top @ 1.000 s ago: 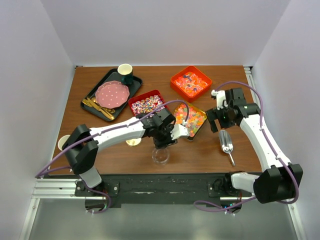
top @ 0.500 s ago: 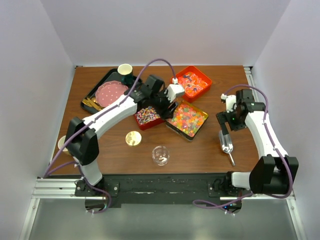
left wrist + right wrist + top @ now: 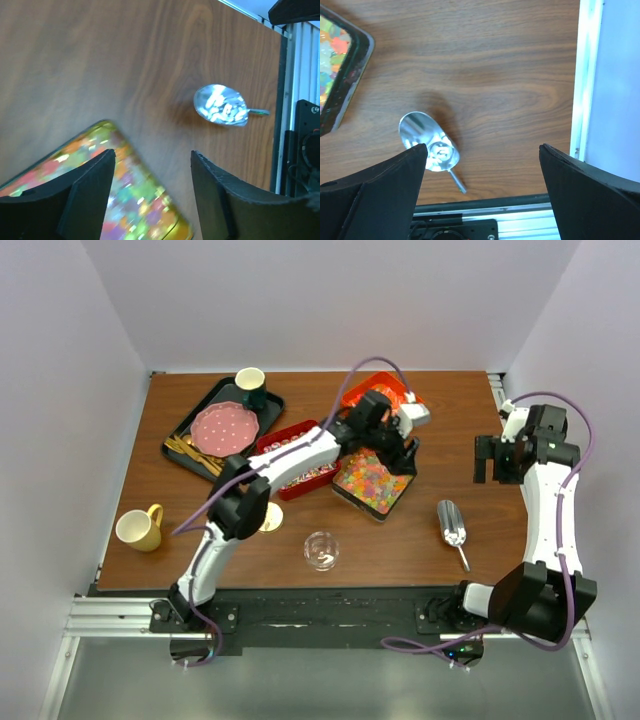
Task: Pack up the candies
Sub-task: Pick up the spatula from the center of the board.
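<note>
The candies lie in three trays: jelly pieces in a gold tray, wrapped ones in a red tray and in an orange tray, both partly hidden by the left arm. My left gripper hovers over the jelly tray's far right corner. In the left wrist view it is open and empty, with the jelly tray below its left finger. My right gripper hangs near the table's right edge, wide open and empty above bare wood. A small glass bowl stands at the front centre.
A silver scoop lies right of the jelly tray, also seen as the scoop and the scoop. A gold lid peeks from under the left arm. A yellow mug stands front left. A black tray holds a pink plate, cup and gold cutlery.
My left arm swung from above the glass bowl, over the red tray, to the jelly tray's far side, its jaws widening. My right arm pulled back toward the right edge.
</note>
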`<control>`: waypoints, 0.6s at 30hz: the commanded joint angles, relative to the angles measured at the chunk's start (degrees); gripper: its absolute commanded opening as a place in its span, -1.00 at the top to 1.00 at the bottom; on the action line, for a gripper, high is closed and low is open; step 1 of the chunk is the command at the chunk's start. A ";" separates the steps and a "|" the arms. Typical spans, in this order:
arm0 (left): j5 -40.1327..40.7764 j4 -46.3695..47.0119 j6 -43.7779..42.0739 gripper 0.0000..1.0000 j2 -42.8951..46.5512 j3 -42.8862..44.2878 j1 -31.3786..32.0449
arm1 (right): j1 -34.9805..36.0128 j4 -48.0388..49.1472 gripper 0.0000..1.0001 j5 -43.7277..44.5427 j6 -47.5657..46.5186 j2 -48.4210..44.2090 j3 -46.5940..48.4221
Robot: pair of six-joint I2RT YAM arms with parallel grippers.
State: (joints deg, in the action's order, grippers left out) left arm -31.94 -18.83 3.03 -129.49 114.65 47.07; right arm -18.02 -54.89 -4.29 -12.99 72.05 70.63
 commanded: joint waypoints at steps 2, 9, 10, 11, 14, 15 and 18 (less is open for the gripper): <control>2.67 5.73 4.70 -0.28 -3.74 5.58 5.48 | 0.09 -1.27 -0.95 -2.21 0.69 -2.62 -0.49; 6.27 6.96 4.71 -0.28 -8.58 9.98 9.71 | 0.27 -2.32 -0.95 -1.60 -1.68 -3.67 0.12; 6.89 6.88 4.79 -0.27 -8.93 9.89 10.23 | 0.35 -2.50 -0.96 -1.68 -1.77 -3.85 0.21; 7.50 6.88 4.88 -0.27 -9.11 9.63 10.32 | 0.53 -2.85 -0.96 -1.77 -1.77 -3.76 0.30; 9.26 6.70 4.88 -0.26 -9.64 8.93 10.68 | 0.97 -3.64 -0.96 -2.47 -1.77 -3.50 1.00; 9.44 6.79 4.80 -0.26 -10.16 9.01 10.59 | 1.14 -3.73 -0.96 -2.91 -1.77 -3.58 1.35; 10.06 7.05 4.01 -0.26 -11.39 9.89 10.68 | 1.41 -3.99 -0.96 -3.35 -2.12 -3.23 1.79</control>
State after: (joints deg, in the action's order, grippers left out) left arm -24.16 -14.20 6.92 -139.04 121.78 58.02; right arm -17.15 -57.45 -5.78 -14.09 69.41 70.26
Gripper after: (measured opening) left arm 0.633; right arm 0.975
